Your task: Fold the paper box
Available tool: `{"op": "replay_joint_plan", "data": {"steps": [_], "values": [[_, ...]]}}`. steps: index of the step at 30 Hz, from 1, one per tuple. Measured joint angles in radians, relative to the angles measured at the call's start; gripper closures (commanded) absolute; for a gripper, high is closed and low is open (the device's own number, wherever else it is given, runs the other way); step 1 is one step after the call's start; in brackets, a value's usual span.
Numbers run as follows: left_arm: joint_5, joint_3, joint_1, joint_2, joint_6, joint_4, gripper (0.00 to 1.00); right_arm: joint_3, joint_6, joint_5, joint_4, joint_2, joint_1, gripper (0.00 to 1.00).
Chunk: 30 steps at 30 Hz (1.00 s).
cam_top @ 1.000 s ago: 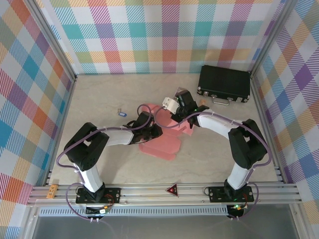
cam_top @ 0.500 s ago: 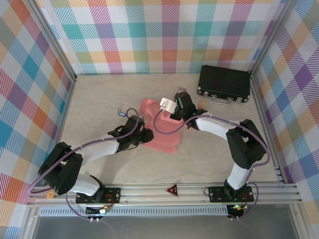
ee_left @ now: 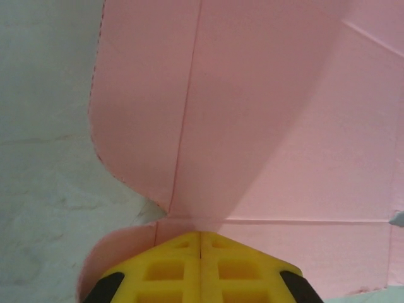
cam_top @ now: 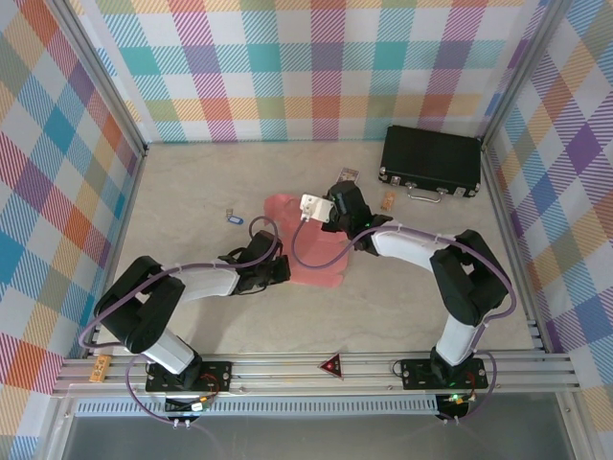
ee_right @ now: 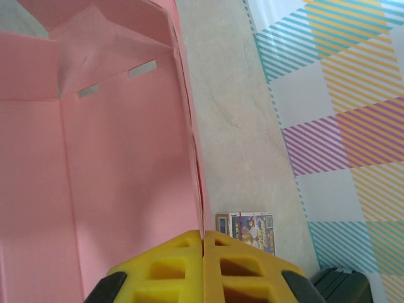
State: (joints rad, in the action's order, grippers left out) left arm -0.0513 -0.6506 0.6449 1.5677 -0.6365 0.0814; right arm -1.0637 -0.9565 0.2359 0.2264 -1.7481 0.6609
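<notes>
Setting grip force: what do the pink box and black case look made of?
The paper box: thin matte cardboard, judging by scored creases and a die-cut edge. The black case: seemingly rigid plastic with a shiny metal-looking handle; too distant to be sure.

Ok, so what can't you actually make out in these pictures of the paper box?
- Left wrist view: the left gripper is shut, but its fingers cover whether the paper box is pinched.
- Right wrist view: the card packet sits partly behind the right gripper, print too small to read.
- Same view: the black case is cut off by the bottom edge.
- Top view: the grippers cover the box's left edge and upper right, and a thin purple cable crosses its middle.
</notes>
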Motion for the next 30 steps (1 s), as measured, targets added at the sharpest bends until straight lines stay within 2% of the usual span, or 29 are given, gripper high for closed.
{"op": "replay_joint_plan", "data": {"steps": [10,20,25,30], "values": [[-0.025,0.007,0.000,0.031,-0.060,0.084,0.97,0.141,-0.167,0.053,0.262,-0.020,0.042,0.97],[-0.045,0.020,0.000,0.031,-0.081,0.111,0.94,0.208,-0.334,0.137,0.575,-0.123,0.080,0.96],[-0.043,0.020,0.000,-0.020,-0.073,0.048,0.83,0.219,-0.352,0.142,0.612,-0.126,0.080,0.96],[-0.014,0.004,-0.008,-0.170,-0.030,-0.082,0.67,0.219,-0.364,0.143,0.615,-0.127,0.082,0.96]]}}
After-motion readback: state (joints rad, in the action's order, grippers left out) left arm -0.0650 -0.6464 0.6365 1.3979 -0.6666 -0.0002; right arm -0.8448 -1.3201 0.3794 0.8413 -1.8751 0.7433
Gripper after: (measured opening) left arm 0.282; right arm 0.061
